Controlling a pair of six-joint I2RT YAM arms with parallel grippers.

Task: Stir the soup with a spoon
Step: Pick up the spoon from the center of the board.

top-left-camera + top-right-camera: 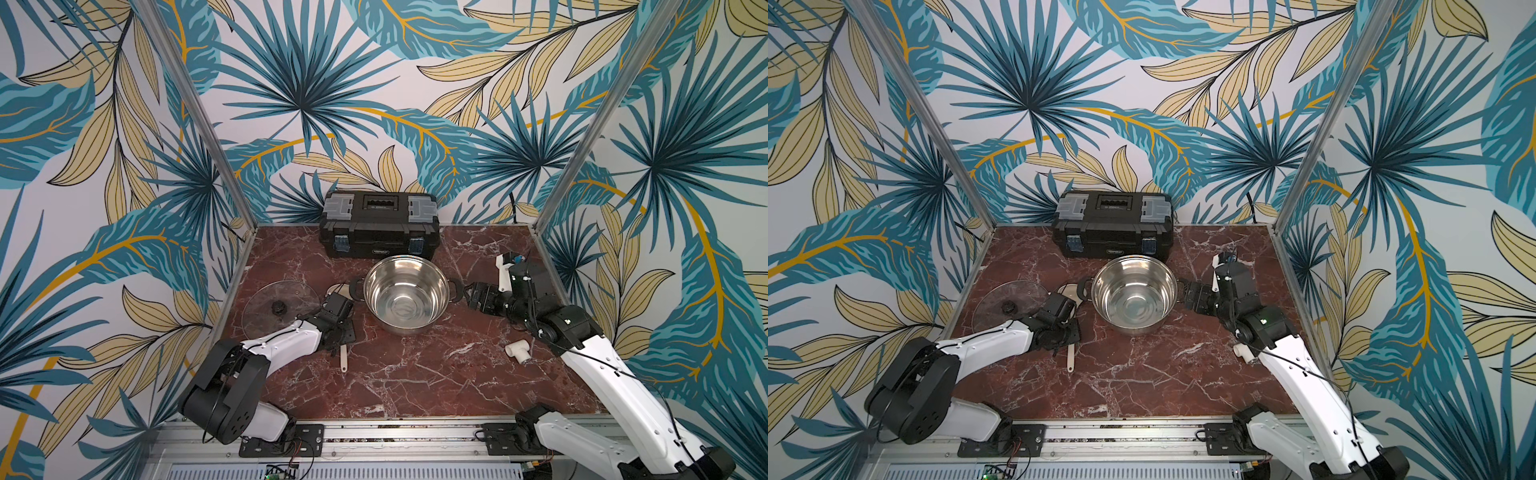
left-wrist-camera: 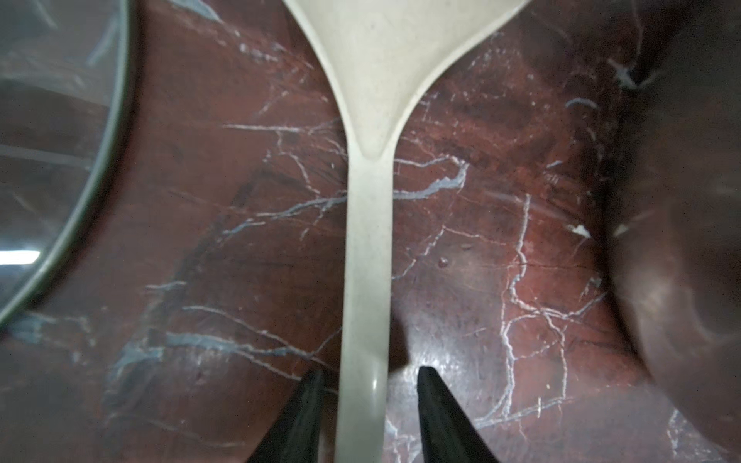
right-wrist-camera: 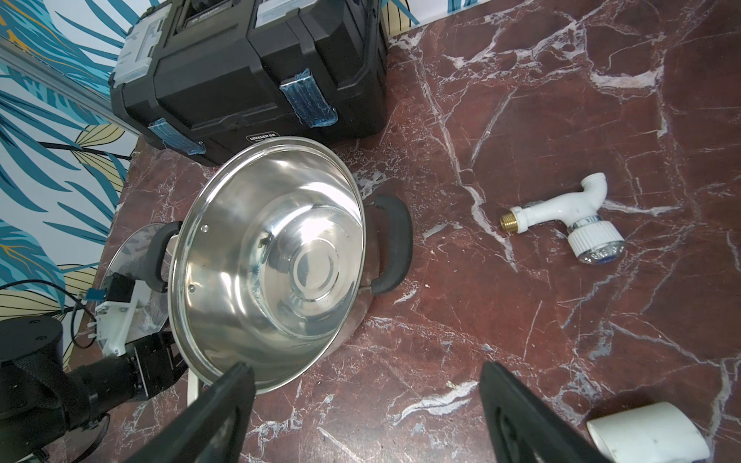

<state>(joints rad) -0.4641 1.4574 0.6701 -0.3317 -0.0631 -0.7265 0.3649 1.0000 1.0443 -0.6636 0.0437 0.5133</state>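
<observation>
- Left wrist view: the spoon (image 2: 367, 260) lies flat on the table (image 2: 501, 240). The left gripper (image 2: 371, 373) straddles its slim handle, jaws not yet clamped, with a gap showing on each side, wider on one. Whichever finger (image 2: 304, 409) lands first could shove the handle sideways and skew the grip.
- The handle sits low on hard marble. Tips set too high may pinch only its top edge and let it squirt out; set too low, they scrape the table.
- In both top views the spoon (image 1: 344, 361) lies left of the pot (image 1: 407, 293), its bowl at the far end, just beside the pot's left loop handle. A lift straight up risks catching the bowl on that loop and jolting the pot.
- The grip seems to fall around mid-handle, so the deep bowl may sag and twist in the jaws once airborne.
- The lid (image 1: 274, 309) lies just left of the spoon, and a swinging left wrist could knock it.
- The right gripper (image 1: 478, 297) hangs spread wide and empty beside the pot's right handle; whether it touches, I cannot tell. With the pot unheld, stirring could slide it toward the toolbox (image 1: 378, 224) on its far side.
- No soup shows in the pot, so the spoon would scrape bare steel.
</observation>
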